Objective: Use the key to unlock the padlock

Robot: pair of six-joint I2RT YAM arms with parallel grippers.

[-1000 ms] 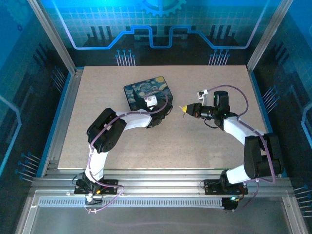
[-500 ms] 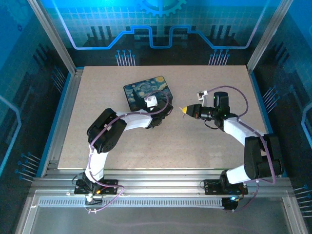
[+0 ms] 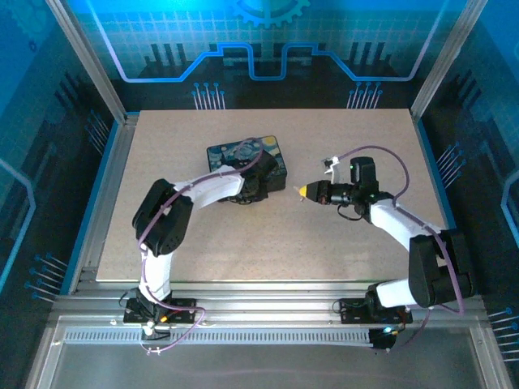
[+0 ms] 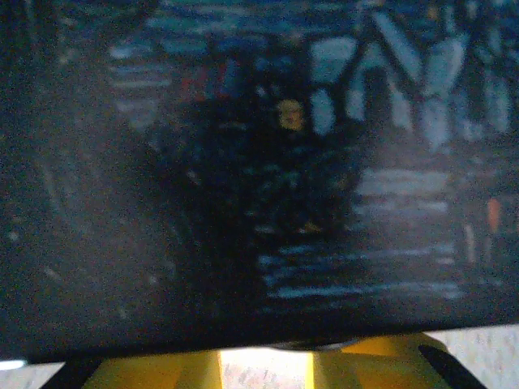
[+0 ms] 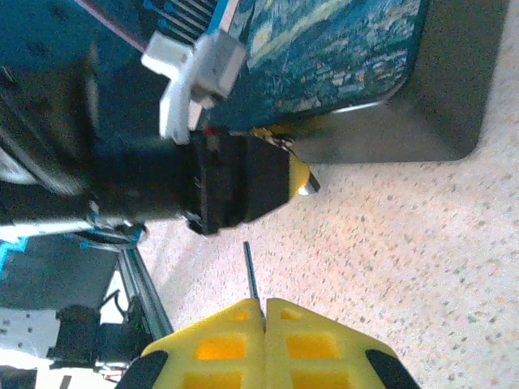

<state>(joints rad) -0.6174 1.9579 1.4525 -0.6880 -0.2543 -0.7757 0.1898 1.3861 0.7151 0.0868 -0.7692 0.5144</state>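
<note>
- The right gripper hovers above the table near its middle, yellow fingertips aimed left at the painted box.
- In the right wrist view, the right gripper has its two yellow fingers pressed flat together. The key, a thin dark sliver, is pinched in the seam and sticks straight out beyond the tips.
- The key's free end points toward the left gripper and the grey side wall of the painted box, with bare table between it and both.
- From above, the left gripper sits at the near edge of the box, and its arm curves in from the left.
- The left wrist camera is hard up against the box's swirling blue artwork, which is dark and blurred at this range.
- At the bottom of that view, the left gripper shows a gap between its yellow fingers, with pale table visible through it. The fingertips run under the box's dark edge, so it cannot be told whether they clamp on anything.
</note>
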